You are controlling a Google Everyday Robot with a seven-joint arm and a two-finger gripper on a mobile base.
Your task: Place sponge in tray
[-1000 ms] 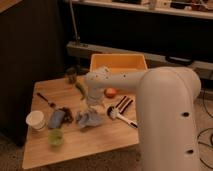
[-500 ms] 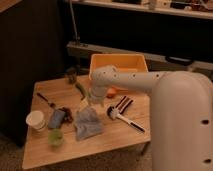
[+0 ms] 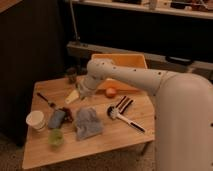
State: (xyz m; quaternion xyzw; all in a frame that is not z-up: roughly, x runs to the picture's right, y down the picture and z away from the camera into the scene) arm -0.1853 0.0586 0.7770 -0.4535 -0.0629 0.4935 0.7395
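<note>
One high view looks down across the table [image 3: 102, 146]; hand [image 3: 80, 93] mid-table.

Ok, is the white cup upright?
Upright: the white cup shows its round mouth facing up. The end effector is above the table, near the orange.

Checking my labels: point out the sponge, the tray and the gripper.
sponge [image 3: 72, 96], camera view, middle of its pale top.
tray [image 3: 128, 61], camera view, yellow back wall.
gripper [image 3: 80, 93], camera view, its tip, beside the sponge.

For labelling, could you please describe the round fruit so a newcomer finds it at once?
Find the wooden table, then the yellow tray at its back edge. Just in front of the tray, beside the arm whose gripper hangs over the table's middle, lies the fruit: the only small, round, orange thing there.
</note>
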